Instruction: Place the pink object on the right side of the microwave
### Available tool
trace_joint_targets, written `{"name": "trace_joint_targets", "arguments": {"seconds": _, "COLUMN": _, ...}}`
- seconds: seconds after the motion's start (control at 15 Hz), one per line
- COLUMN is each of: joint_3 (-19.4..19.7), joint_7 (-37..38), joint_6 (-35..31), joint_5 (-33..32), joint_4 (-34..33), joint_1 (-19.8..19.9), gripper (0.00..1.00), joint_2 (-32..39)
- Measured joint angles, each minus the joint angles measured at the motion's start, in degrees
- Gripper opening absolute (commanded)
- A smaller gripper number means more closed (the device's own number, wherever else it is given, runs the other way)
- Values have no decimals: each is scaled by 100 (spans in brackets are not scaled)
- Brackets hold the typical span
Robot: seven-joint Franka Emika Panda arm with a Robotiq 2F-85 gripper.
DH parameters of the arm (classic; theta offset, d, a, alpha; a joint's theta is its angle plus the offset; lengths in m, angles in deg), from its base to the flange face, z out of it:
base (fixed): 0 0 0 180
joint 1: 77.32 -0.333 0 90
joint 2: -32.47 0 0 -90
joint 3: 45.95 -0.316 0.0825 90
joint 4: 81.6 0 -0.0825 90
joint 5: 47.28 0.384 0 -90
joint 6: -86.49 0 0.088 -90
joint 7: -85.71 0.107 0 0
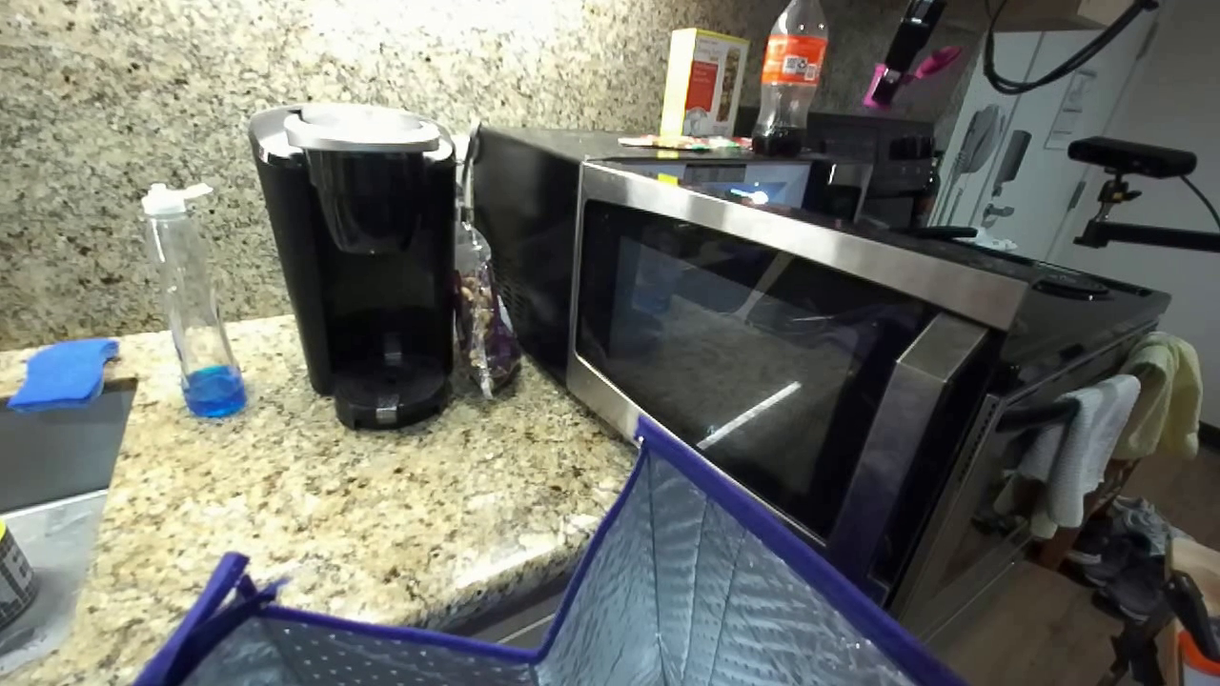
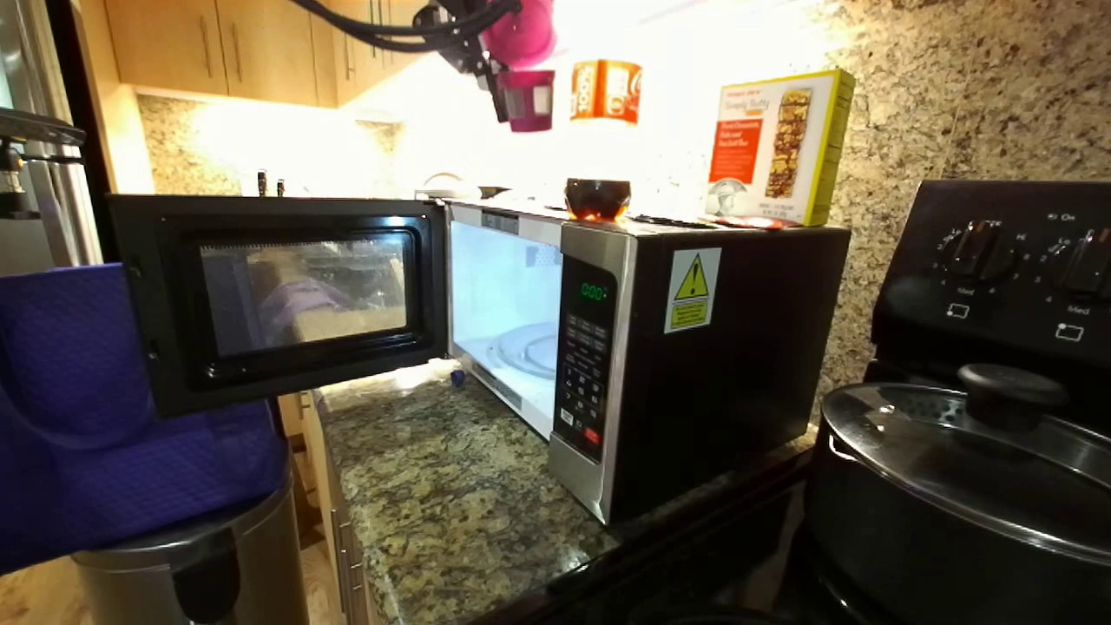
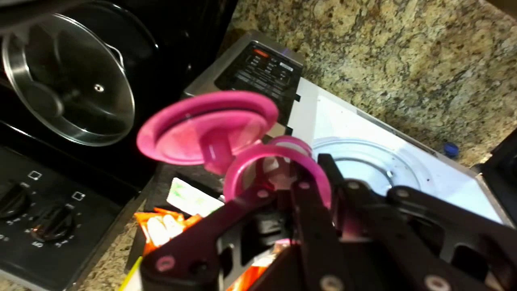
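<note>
The pink object is a magenta cup with a flipped-open round lid. It is above the microwave in both exterior views (image 1: 937, 63) (image 2: 527, 100), and its lid and rim fill the middle of the wrist view (image 3: 177, 135). My gripper (image 3: 310, 171) is shut on the cup's wall, one finger inside and one outside; it also shows in an exterior view (image 1: 894, 81). The fingertips are partly hidden by the cup. The microwave (image 2: 720, 391) has its door open, its inside lit and a turntable inside. The door's outer face shows in an exterior view (image 1: 734, 353).
A soda bottle (image 1: 796, 62), a snack box (image 2: 781, 148) and flat wrappers (image 1: 681, 143) are on the microwave top. A lidded pot (image 2: 946, 503) stands on the stove beside it. A coffee maker (image 1: 357, 286) and a blue-purple insulated bag (image 1: 724, 591) are near the door.
</note>
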Motion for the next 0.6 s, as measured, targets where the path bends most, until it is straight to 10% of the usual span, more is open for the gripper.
{"name": "trace_joint_targets", "arguments": {"seconds": 0.6, "joint_3": 233, "joint_7": -300, "joint_6": 241, "joint_5": 445, "joint_4": -1333, "joint_1": 225, "gripper": 9, "joint_2": 871}}
